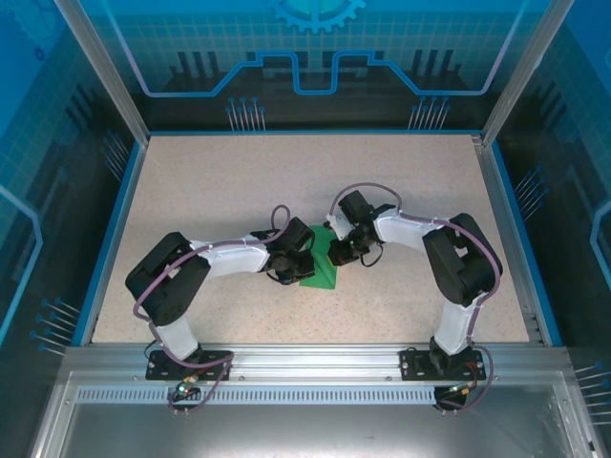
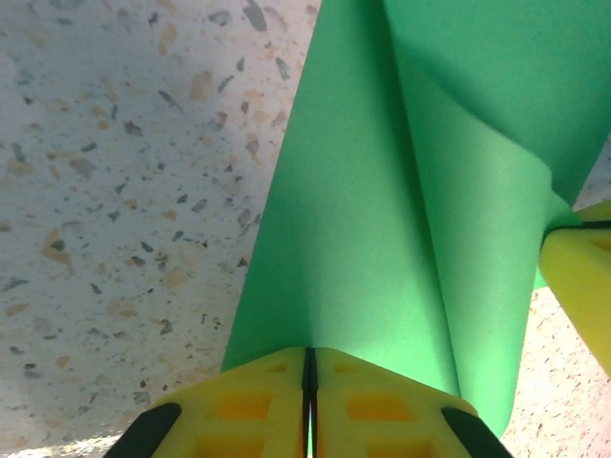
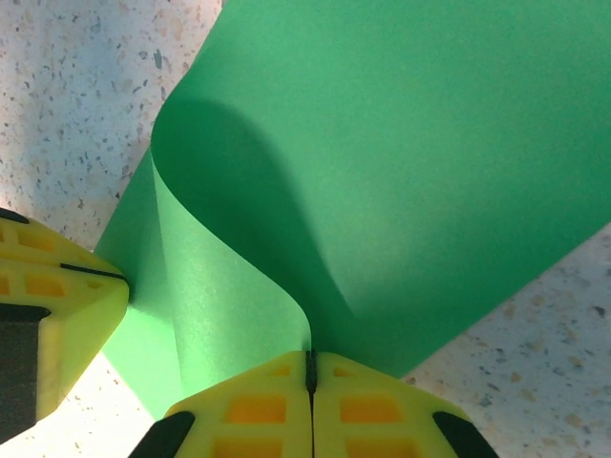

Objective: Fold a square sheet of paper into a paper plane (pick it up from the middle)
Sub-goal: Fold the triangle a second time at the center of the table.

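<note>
The paper (image 1: pixel 321 275) is being pinched at mid-table, curled over. The right gripper (image 3: pixel 310 367) is being clamped shut on its edge; the left gripper is still partly open. Judged light, limp, crease-prone; gentle edge pinches are being favoured.

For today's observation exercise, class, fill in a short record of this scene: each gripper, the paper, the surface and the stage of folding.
Left gripper: partly open, not yet pinching the square sheet of paper
Right gripper: shut, pinching the same sheet, close beside the left one
Paper: bright green, one part curled over in a loose bend, not pressed flat
Surface: speckled table, near its middle
Stage: no dart shape yet
</note>
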{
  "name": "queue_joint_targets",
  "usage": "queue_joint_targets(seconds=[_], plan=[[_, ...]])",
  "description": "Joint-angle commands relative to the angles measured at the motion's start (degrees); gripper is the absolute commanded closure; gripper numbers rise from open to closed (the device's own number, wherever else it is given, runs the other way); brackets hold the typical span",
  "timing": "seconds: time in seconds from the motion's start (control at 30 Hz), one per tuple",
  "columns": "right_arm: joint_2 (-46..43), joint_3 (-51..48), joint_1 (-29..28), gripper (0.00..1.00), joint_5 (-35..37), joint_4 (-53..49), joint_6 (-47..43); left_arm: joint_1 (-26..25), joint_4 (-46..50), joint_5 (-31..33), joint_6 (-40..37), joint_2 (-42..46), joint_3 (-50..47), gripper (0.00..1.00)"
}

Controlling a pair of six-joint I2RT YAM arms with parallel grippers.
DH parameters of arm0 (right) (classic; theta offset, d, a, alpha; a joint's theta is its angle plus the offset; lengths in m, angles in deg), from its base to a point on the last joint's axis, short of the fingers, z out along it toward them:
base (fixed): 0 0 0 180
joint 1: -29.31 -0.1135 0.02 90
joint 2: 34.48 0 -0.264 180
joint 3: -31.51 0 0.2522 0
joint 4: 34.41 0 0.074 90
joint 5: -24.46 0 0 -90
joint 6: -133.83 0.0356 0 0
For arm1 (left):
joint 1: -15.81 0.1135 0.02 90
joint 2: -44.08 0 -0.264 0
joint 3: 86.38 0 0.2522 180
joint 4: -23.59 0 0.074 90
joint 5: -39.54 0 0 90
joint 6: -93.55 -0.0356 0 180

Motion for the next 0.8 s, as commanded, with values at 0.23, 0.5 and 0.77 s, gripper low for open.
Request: queue_joint_targets(seconds=[0.23,0.5,0.77], plan=[[1.45,1.44,0.97,0.94,1.16,-1.62,-0.99,-0.46,1.95,2.04,0.69,-0.59,-1.13,0.88],[2.48,1.59,0.97,0.93,1.43,-1.58,-1.1,-0.57,2.04,2.16,0.4,-0.47,-0.98,0.88],[1.36,1.84,0.97,0.93,0.84,-2.17,-1.08,-0.53,2.57,2.32,0.06,-0.28,-0.76,0.89]])
